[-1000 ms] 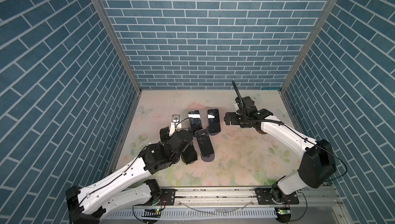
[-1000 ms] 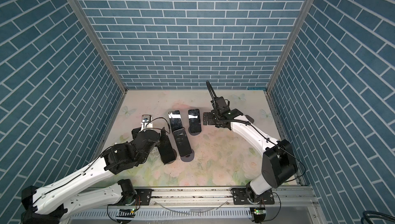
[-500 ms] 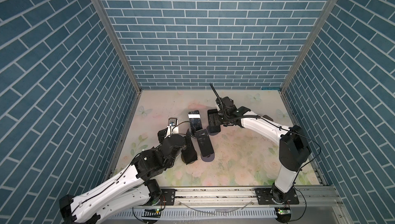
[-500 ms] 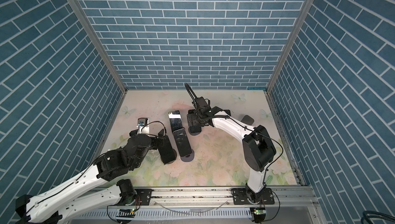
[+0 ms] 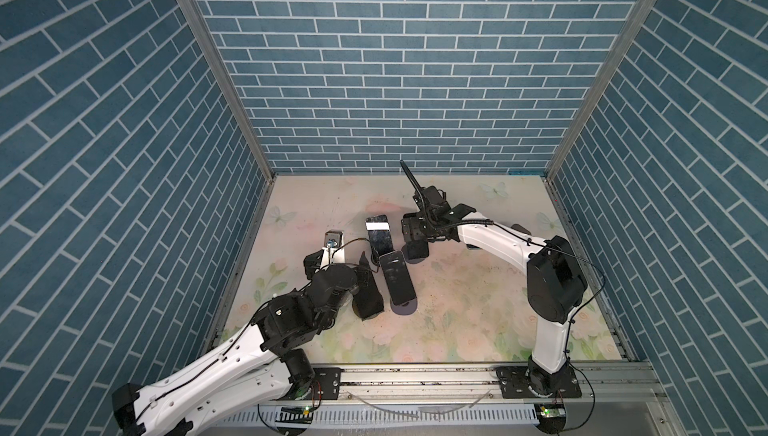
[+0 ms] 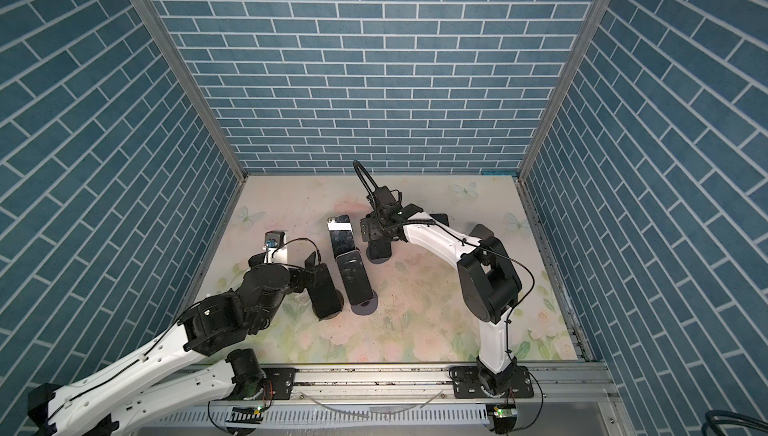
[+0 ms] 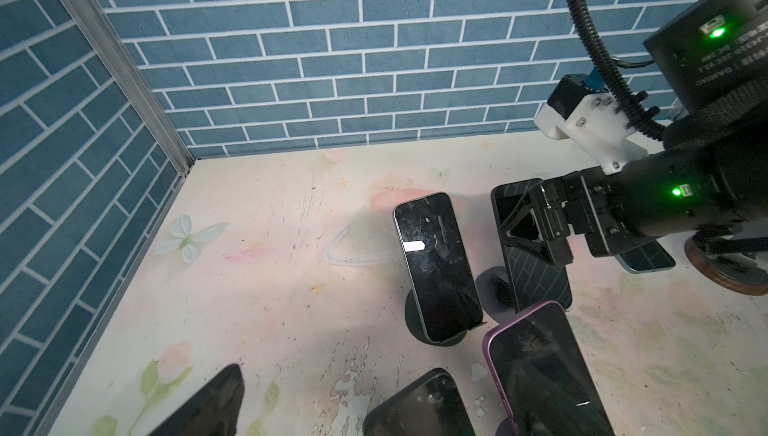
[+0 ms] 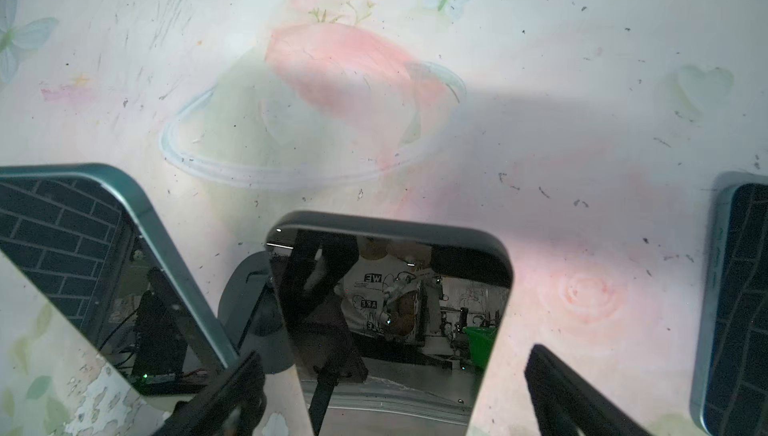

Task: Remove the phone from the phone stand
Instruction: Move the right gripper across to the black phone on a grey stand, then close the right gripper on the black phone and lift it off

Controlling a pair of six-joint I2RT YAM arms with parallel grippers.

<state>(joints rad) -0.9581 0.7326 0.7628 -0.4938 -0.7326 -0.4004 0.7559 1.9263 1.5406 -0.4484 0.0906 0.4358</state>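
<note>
With left jaws and right jaws both apart, the glossy black slab phone (image 8: 388, 288) on its round grey stand (image 8: 239, 296) looks stiff, light, slippery: pinch its side edges.

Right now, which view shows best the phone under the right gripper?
The right wrist view: the phone fills the middle, framed by the open right gripper. The left wrist view shows it partly behind that gripper. In both top views the gripper covers most of it.

White arm shells (image 5: 494, 242), blk joints (image 5: 555, 284), ribbed blk cable (image 7: 588, 39).
</note>
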